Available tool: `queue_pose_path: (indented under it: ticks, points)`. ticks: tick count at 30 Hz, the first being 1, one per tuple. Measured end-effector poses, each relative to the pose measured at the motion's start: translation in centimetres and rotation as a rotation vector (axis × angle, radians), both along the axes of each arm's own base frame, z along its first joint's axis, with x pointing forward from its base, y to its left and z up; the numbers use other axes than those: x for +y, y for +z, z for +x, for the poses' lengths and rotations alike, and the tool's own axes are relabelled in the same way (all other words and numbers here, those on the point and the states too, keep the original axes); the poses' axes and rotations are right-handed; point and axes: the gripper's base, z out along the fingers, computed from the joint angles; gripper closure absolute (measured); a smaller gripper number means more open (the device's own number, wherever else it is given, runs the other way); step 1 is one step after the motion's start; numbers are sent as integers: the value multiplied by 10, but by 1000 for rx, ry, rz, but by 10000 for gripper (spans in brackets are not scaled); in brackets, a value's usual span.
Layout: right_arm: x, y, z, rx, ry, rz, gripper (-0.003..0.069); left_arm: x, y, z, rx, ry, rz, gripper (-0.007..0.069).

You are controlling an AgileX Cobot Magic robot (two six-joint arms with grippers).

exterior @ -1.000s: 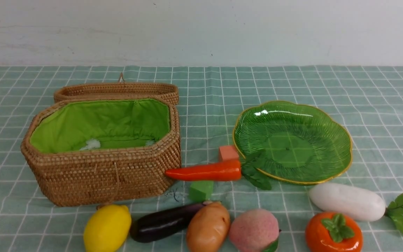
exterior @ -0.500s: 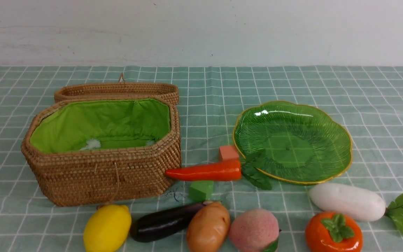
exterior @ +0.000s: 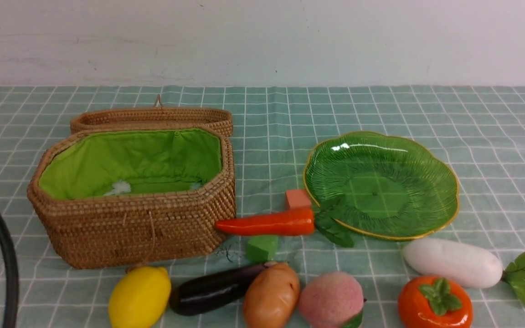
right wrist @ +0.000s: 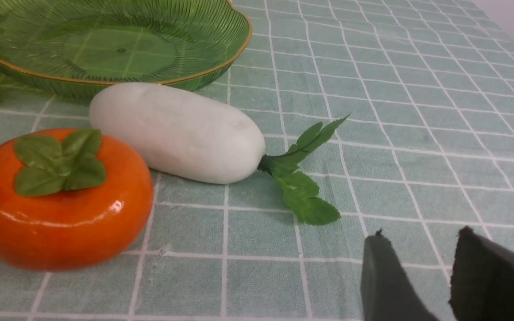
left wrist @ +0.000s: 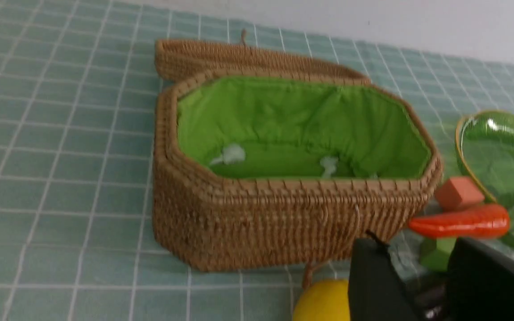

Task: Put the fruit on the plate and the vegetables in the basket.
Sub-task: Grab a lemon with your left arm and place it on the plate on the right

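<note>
Left gripper (left wrist: pixel 415 249), jaws narrowly parted and holding nothing, hangs well above the near table, just in front of the wicker basket (exterior: pixel 130 228), beside the lemon (exterior: pixel 139 296). The right gripper (right wrist: pixel 422 234), likewise parted and holding nothing, sits low, near and right of the radish (exterior: pixel 451 262) and persimmon (exterior: pixel 433 303). The plate (exterior: pixel 426 155) lies right of the basket on a green checked cloth (exterior: pixel 495 118) before a white wall (exterior: pixel 262 41)

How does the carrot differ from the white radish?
The carrot is orange, slim and pointed; the radish is white, thicker and blunt-ended. The carrot points at the basket, leaves at the plate rim; the radish lies in front of the plate, away from the basket. Both lie sideways with green leaves.
</note>
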Motion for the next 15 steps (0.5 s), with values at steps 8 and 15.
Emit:
queue_pose_path:
  ticks: [8,15]
  points:
    - [0,0,0,0,0,0,417,-12,-34,18,358,-3,30,386]
    - [0,0,0,1,0,0,417,-16,-52,30,518,-18,107,386]
